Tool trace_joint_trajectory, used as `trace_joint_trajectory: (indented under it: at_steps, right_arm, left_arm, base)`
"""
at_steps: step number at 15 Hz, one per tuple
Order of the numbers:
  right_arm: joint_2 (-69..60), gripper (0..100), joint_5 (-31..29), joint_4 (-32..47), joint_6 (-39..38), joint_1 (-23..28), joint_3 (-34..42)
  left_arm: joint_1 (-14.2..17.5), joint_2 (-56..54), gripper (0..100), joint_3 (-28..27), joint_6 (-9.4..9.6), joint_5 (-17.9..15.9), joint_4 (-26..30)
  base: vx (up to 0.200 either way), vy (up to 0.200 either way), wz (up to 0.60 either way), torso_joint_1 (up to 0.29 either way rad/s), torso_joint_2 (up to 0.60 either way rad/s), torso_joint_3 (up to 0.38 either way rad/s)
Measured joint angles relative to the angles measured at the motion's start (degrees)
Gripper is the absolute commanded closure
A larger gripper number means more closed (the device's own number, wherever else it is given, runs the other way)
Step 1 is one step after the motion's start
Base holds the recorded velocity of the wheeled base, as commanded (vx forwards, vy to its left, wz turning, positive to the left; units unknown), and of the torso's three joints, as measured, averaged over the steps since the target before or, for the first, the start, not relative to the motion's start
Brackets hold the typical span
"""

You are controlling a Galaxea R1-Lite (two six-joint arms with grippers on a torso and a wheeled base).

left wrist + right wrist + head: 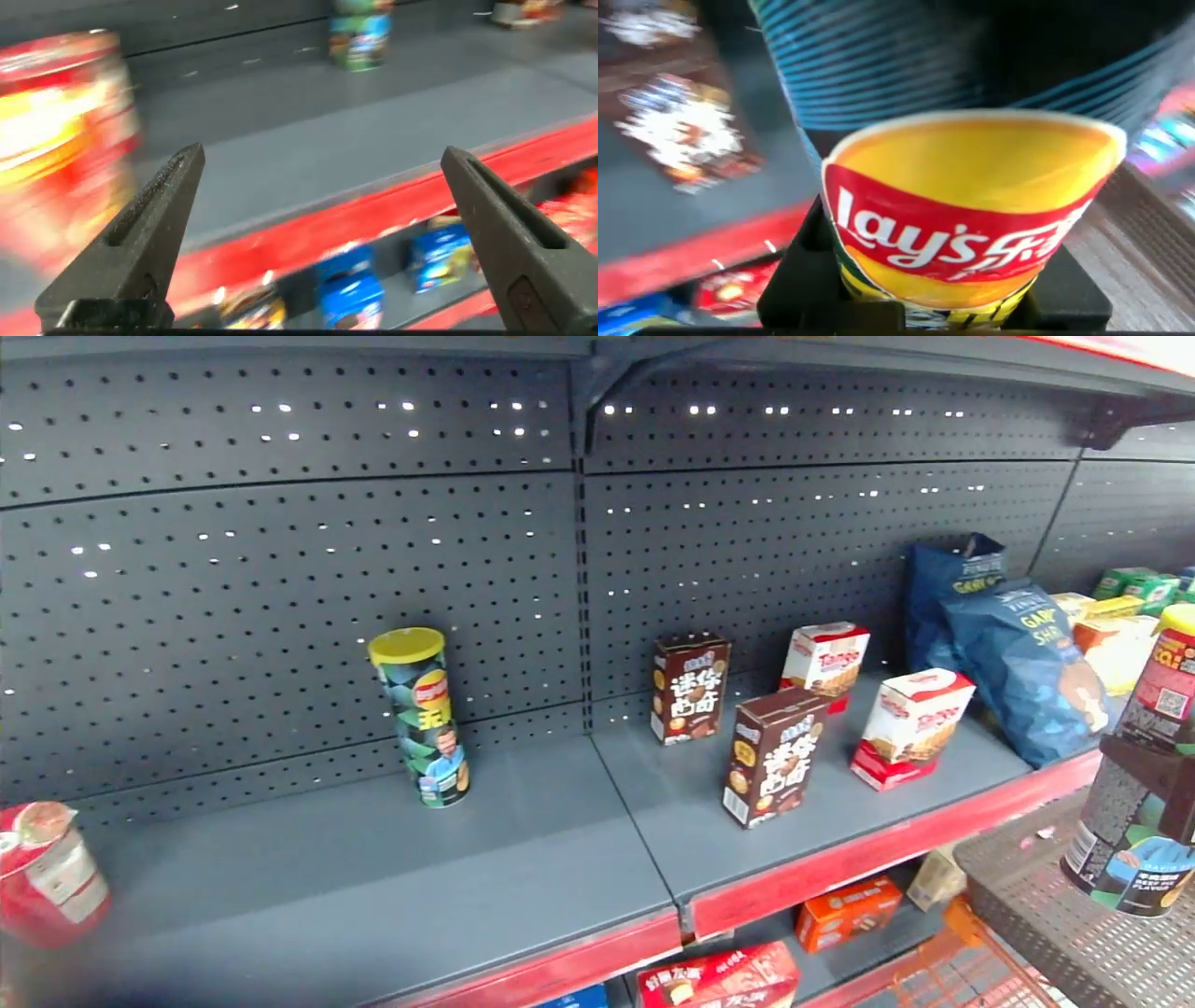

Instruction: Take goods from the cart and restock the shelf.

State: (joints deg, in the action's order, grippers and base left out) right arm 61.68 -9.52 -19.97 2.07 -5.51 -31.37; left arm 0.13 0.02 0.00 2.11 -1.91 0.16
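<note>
Right pincer: the right pincer (1158,779) is gripping the held chip can (1134,859) around its middle, at the right edge of the head view, above the cart (1046,896) and just in front of the shelf's red front edge.
Held chip can: it is staying close to upright with its yellow lid on top. In the right wrist view its yellow and red side (971,215) is sitting between the black fingers.
Left pincer: the left pincer (322,157) is hanging wide open with nothing between its fingers, facing the left part of the shelf (523,859).
Standing chip can: the standing chip can (422,717) is standing upright on the shelf near the perforated back panel, left of the seam in the shelf board.
Red can: the red can (47,873) is sitting at the far left of the shelf, well apart from the standing chip can, too blurred to tell more.
Brown boxes: the back brown box (690,688) is standing by the back panel just right of the seam. The front brown box (772,756) is standing nearer the front edge.
White-and-red boxes: the back white-and-red box (825,660) and the front white-and-red box (910,728) are standing to the right of the brown ones, both upright.
Blue bags: the blue bags (1022,672) are leaning farther right on the shelf, one behind the other.
Lower shelf: an orange box (848,912) and a red pack (719,980) are lying below.
</note>
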Motion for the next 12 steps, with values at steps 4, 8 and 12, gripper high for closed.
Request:
trace_joint_trajectory:
  at_steps: [4,8,12]
  right_arm:
    - [-1.0,100,0.0,-0.3,-0.4,0.8,0.2]
    - [-4.4,100,4.8,-0.3,-0.8,2.2,0.1]
    - [-9.5,100,9.3,-0.4,-5.5,-1.1,4.5]
  left_arm:
    - [0.0,0.0,0,0.0,0.02,0.0,0.0]
    - [0.0,0.0,0,0.0,0.38,-0.1,0.0]
    - [0.0,0.0,0,0.0,-0.26,0.0,0.0]
  base:
    - [0.0,0.0,0.0,0.0,0.0,0.0]
    - [0.0,0.0,0.0,0.0,0.0,0.0]
    - [0.0,0.0,0.0,0.0,0.0,0.0]
